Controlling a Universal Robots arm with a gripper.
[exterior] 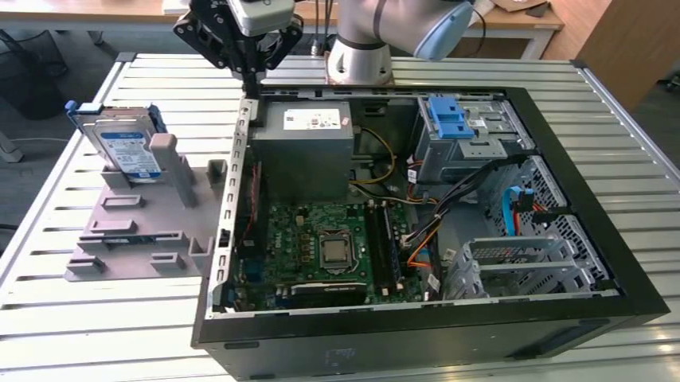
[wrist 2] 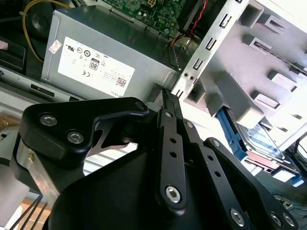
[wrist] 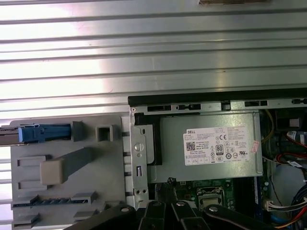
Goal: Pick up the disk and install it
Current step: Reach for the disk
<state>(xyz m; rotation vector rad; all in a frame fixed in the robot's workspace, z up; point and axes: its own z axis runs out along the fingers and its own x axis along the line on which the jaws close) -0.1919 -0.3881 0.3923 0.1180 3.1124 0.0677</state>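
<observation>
Your black two-fingered gripper (exterior: 252, 79) hangs just above the rim of the open black computer case (exterior: 595, 306), on the side nearest the arm's pale grey base (exterior: 359, 60). It is over the corner of the case that holds the large grey metal box with the white sticker (exterior: 308, 143). In the exterior view its fingers are drawn together to a single point with nothing between them. The second wrist view agrees: the fingertips (wrist 2: 167, 98) meet, empty, above that same box.

Your disk, the flat silver metal hard drive with a blue-and-white label in a blue plastic carrier (exterior: 120, 147), is outside the case, on the exterior view's left of it. It stands on edge in the pale grey plastic fixture (exterior: 138, 231). The fixture lies on the slatted metal table (exterior: 95, 334), just beside the case wall. The gripper and the disk are well apart.

In the first wrist view the disk shows edge-on as a blue strip (wrist: 43, 132) in the fixture, beside the case's rim.

Inside the case, the green motherboard (exterior: 318, 239) lies flat on the case floor. The blue plastic latch on its silver drive cage (exterior: 457, 119) sits in the corner on the exterior view's right, across the case from the grey box.
</observation>
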